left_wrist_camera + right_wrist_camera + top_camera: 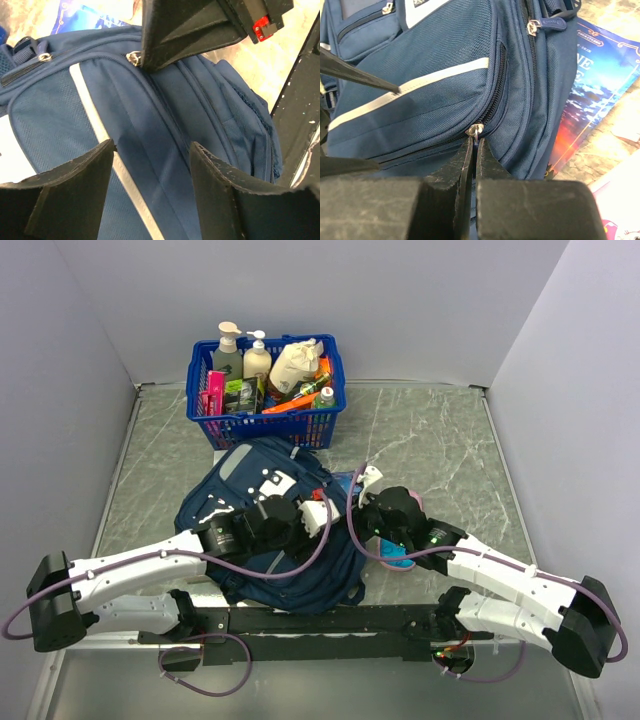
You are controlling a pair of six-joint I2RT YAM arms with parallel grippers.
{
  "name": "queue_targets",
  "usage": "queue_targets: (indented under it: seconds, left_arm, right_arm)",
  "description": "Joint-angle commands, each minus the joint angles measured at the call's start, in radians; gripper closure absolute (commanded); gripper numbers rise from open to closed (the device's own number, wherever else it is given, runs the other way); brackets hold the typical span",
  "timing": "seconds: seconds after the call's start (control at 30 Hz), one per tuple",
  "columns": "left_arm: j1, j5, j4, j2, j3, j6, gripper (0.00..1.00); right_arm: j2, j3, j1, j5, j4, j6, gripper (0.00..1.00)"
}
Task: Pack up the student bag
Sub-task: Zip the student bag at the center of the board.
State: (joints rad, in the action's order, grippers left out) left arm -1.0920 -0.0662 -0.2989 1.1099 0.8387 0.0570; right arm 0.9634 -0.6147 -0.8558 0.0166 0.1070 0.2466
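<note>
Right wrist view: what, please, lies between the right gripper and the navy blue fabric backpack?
That view shows only the small silver zipper pull of the backpack, in the shut right gripper's tips.

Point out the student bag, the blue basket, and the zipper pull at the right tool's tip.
student bag (305, 580), top external view, lower navy fabric.
blue basket (265, 428), top external view, front mesh wall.
zipper pull (476, 131), right wrist view, metal slider.

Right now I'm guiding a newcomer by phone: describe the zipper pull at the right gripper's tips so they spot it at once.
Find the navy student bag lying in front of the blue basket. On the front pocket with the pale stripe, the curved zipper carries a silver zipper pull. Unlike the other pulls, it sits at the shut right gripper's tips.
</note>
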Motion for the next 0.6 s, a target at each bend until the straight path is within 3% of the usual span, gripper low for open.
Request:
queue_targets:
  seconds: [0.0,0.37,0.57]
  left_arm:
    - [-0.009,-0.029,0.139,0.002,-0.027,0.013,0.33]
    - [-0.009,-0.020,0.172,-0.008,-0.070,0.041,0.31]
    - [-0.009,-0.020,0.159,-0.038,-0.122,0.069,0.40]
  right_arm:
    - [-0.006,-0.028,-0.029,0.080,-0.102,0.022,1.00]
    - [0.021,-0.117,-0.072,0.112,-0.055,0.022,1.00]
    - [0.015,-0.134,-0.103,0.105,-0.058,0.034,1.00]
